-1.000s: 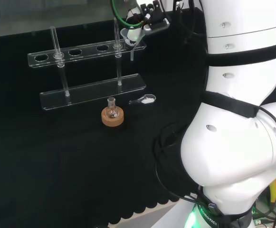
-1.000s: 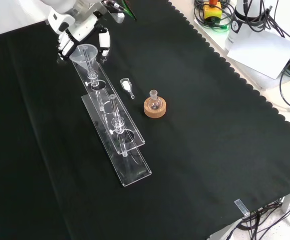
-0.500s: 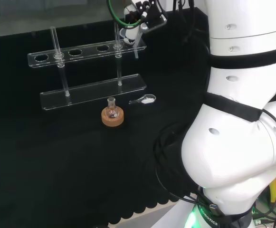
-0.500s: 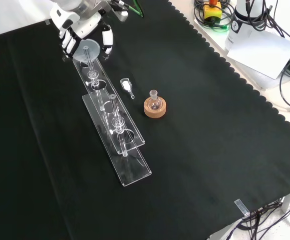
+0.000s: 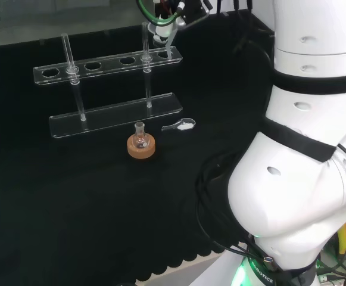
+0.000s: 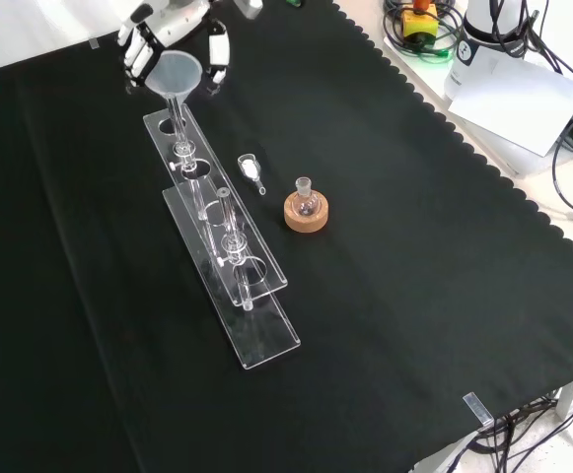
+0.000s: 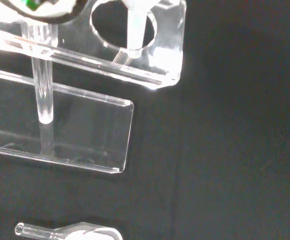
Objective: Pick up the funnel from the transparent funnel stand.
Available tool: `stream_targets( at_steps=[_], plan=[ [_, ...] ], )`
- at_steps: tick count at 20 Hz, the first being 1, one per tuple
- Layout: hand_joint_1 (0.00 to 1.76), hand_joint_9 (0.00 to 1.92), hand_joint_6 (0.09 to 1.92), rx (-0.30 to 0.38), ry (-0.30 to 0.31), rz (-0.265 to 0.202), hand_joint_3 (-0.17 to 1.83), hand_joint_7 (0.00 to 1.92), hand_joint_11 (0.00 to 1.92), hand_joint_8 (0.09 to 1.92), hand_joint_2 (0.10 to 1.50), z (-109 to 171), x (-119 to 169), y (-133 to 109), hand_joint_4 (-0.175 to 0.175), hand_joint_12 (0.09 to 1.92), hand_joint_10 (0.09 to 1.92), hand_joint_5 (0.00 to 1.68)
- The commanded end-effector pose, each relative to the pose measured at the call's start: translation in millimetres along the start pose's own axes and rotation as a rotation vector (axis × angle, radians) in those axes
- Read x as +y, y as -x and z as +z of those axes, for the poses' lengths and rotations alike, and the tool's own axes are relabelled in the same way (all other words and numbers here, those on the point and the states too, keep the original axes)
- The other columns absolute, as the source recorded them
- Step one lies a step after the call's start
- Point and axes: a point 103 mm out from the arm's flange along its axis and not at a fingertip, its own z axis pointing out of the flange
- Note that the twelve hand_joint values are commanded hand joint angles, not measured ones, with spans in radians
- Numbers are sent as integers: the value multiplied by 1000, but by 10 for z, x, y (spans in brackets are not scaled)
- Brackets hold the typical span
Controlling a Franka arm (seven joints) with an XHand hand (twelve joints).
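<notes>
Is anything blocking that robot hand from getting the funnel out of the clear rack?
Nothing visible does. The hand already has its fingers curled round the funnel and holds it above the end hole of the transparent funnel stand. In the wrist view the stem hangs over that hole. Only open air shows above it.

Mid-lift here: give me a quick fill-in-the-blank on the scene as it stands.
The hand is shut on the ____.
The funnel's stem hangs over the end hole of the transparent ____.
The small flask sits on a ____ ring.
Between the stand and the flask lies a clear ____.

Missing: funnel; stand; cork; scoop
</notes>
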Motion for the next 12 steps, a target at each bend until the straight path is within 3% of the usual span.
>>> stream_targets(
  at_steps=[1,6,8,12],
  plan=[
    [904,980,596,-35,45,29,671,652,550,667,696,-186,-308,40,-25,1300,444,631],
    [914,1024,653,-42,56,45,677,682,580,675,698,-237,-551,59,-19,1286,449,655],
    [915,1046,667,-60,45,44,679,692,590,678,699,-274,-581,-54,-17,1281,454,665],
    [915,1065,690,-45,92,48,685,702,602,678,699,-193,-774,10,-15,1270,449,666]
  ],
)
